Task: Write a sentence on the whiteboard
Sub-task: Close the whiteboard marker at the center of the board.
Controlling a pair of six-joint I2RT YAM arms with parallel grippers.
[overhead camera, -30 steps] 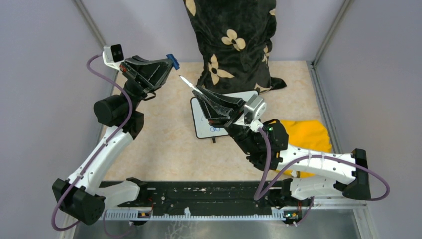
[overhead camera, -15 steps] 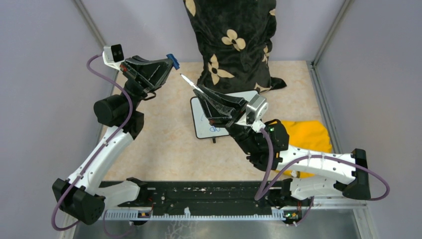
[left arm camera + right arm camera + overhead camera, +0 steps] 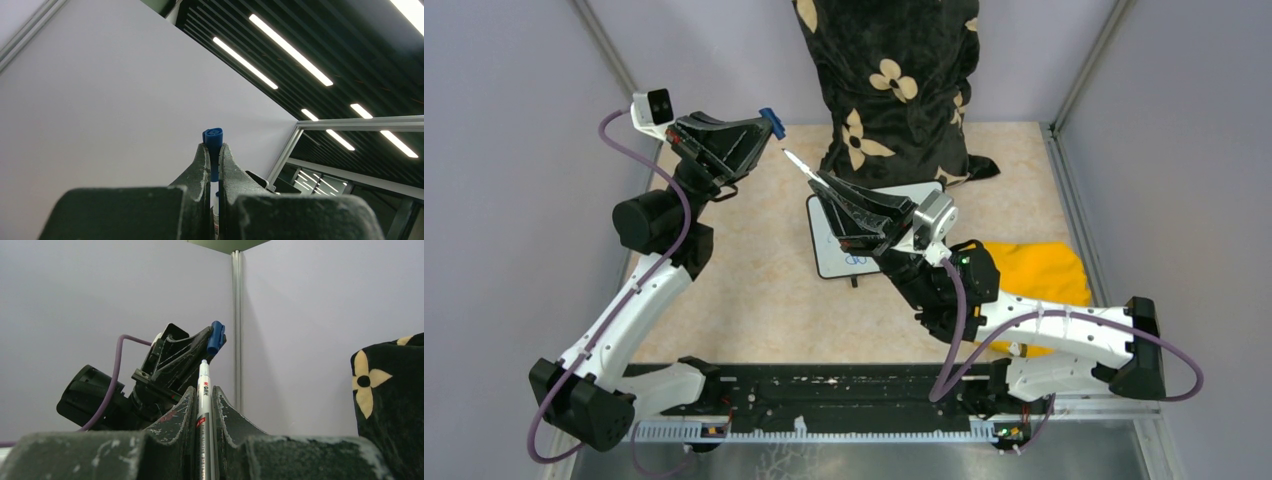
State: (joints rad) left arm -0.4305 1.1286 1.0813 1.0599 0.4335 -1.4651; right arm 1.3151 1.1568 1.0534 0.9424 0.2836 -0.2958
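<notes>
Whiteboard (image 3: 829, 252) on table (image 3: 754, 290), beneath right arm (image 3: 1044, 335)

Black-framed whiteboard (image 3: 827, 262) lying flat, blue writing (image 3: 856, 259) mostly hidden

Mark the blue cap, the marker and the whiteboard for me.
blue cap (image 3: 213, 141), left wrist view, exposed top end.
marker (image 3: 204, 390), right wrist view, white barrel just below the tip.
whiteboard (image 3: 829, 258), top external view, bare lower-left corner.
</notes>
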